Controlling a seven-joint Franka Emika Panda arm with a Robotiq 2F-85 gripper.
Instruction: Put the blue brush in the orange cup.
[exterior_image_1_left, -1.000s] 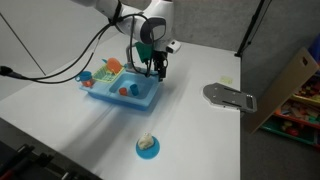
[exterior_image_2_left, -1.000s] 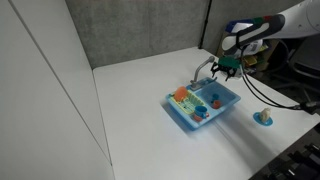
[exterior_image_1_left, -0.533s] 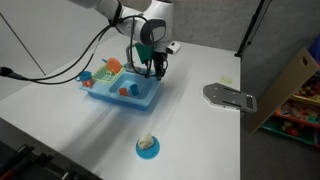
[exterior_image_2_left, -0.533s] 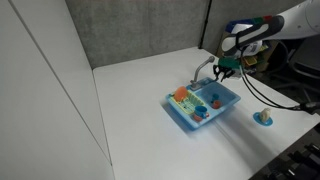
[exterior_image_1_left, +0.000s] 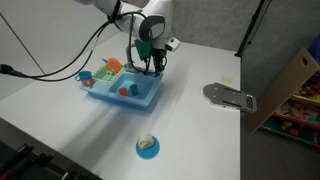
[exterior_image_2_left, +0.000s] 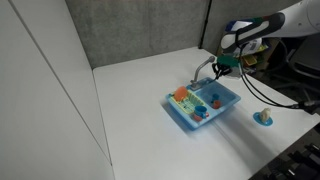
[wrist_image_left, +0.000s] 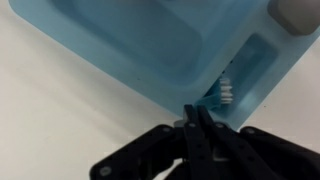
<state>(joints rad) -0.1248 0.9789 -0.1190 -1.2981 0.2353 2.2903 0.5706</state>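
Over the end of the blue toy sink (exterior_image_1_left: 128, 101) away from the orange cup (exterior_image_1_left: 113, 67), the gripper (wrist_image_left: 197, 118) has its fingers pressed together on the handle of the blue brush (wrist_image_left: 224, 95). The white bristle head juts out past the fingertips, above the sink's narrow side compartment. In both exterior views the brush is too small to make out. The pinch looks thin and sits near the handle's end, so the brush could pivot or slip out during the carry. A sideways move made too low could also catch the bristles on the compartment wall. The cup is small and probably light, and it sits by the sink's far rim (exterior_image_2_left: 181, 94), so an off-centre descent might knock it over or drop the brush into the basin. The arm reaches in from above, with the wrist turned so the gripper (exterior_image_1_left: 152, 66) points straight down at the sink.
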